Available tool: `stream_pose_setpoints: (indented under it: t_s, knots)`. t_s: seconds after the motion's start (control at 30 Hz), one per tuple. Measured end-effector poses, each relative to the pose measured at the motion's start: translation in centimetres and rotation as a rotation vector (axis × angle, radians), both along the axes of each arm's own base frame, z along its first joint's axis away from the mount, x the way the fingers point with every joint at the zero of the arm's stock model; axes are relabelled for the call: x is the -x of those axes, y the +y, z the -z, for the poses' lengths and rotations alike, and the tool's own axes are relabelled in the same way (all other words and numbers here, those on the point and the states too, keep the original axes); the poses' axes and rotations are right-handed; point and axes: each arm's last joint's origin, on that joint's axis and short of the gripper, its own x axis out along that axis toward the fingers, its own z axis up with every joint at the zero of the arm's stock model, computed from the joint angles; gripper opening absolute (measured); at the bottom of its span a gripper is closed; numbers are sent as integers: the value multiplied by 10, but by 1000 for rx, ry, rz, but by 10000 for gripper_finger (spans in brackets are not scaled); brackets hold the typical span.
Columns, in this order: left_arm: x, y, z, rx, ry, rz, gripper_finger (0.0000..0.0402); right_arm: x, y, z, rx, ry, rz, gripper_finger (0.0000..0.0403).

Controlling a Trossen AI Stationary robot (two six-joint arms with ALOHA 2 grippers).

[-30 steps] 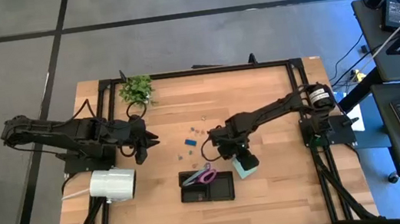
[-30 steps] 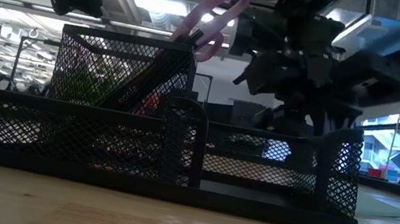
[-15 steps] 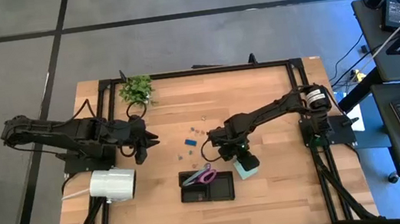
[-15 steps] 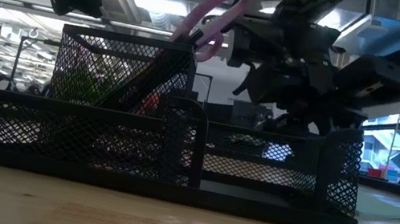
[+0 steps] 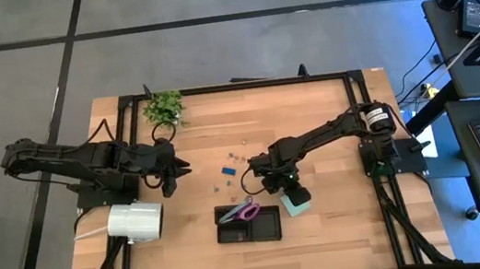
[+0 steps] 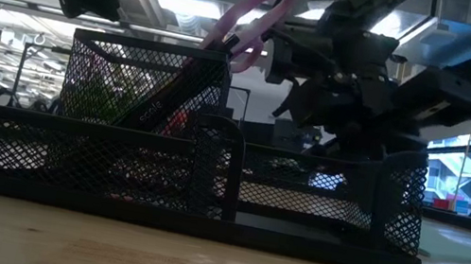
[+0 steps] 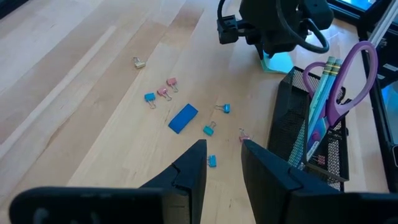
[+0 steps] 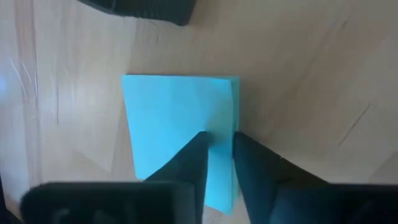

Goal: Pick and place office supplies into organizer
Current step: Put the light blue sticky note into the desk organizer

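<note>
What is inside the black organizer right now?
The organizer holds purple-handled scissors and pencils standing in its tall compartment. Its lower compartments are open from above and look empty.

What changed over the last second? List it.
The right gripper drew back slightly toward the table's far side and narrowed its fingers over the sticky pad; whether it grips the pad cannot be told. The pad stays on the table beside the organizer. The left gripper, scissors and clips stayed put.
</note>
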Motion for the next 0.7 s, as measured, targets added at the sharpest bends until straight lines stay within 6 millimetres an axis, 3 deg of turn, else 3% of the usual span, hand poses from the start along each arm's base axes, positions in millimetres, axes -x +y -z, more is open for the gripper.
stream_pose_setpoints:
  t_s: [0.3, 0.7]
  knots:
    - [0, 0, 0, 0, 1, 0, 95, -1, 0, 0, 0, -8, 1, 6]
    - [0, 0, 0, 0, 0, 0, 95, 0, -1, 1, 71, 15, 44, 71]
